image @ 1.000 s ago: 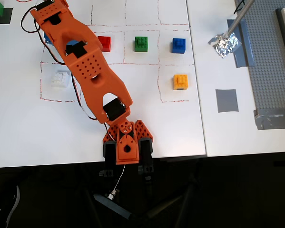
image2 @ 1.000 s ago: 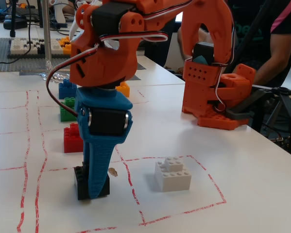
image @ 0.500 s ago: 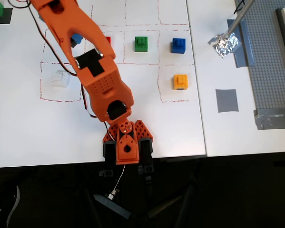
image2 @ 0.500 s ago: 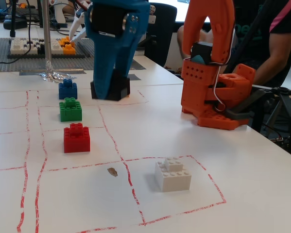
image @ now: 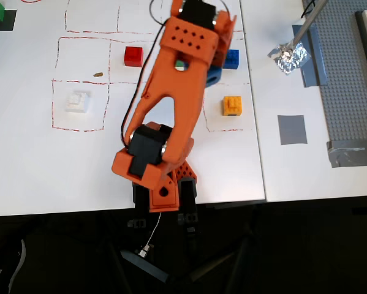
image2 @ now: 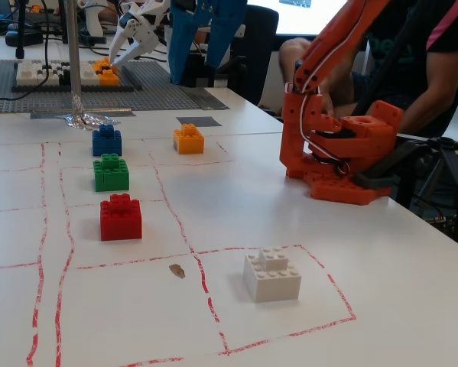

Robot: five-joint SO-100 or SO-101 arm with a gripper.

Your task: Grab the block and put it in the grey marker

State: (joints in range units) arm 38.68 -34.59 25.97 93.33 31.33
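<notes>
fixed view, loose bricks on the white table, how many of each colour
red brick: 1
green brick: 2
blue brick: 1
orange brick: 1
white brick: 1
total: 6

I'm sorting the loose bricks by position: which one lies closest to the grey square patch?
The orange brick; the grey square patch sits just beyond it, other bricks farther.

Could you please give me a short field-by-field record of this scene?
gripper: blue, hanging near the blue brick; open or shut unclear
black blocks: among the white ones on the grey baseplate
grey marker: bare, right of the orange brick in the overhead view
other bricks: red brick, two green bricks, white brick, each apart
</notes>
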